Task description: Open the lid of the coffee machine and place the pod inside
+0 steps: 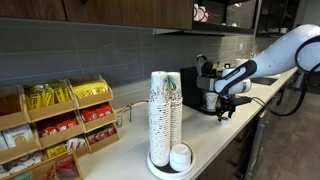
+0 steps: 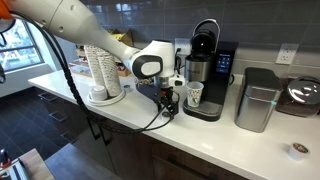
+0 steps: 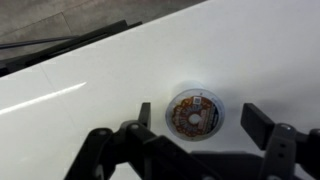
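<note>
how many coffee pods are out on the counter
1. The pod lies on the white counter between the open end effector's fingers. A small round item near the counter edge may be another; too small to tell.

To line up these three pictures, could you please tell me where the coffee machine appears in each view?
In an exterior view: the coffee machine stands right of centre, against the back wall.
In an exterior view: the coffee machine stands just right of centre, on the counter.
Wrist view: not in it.
Shared landmark: the white counter, seen in all three.
</note>
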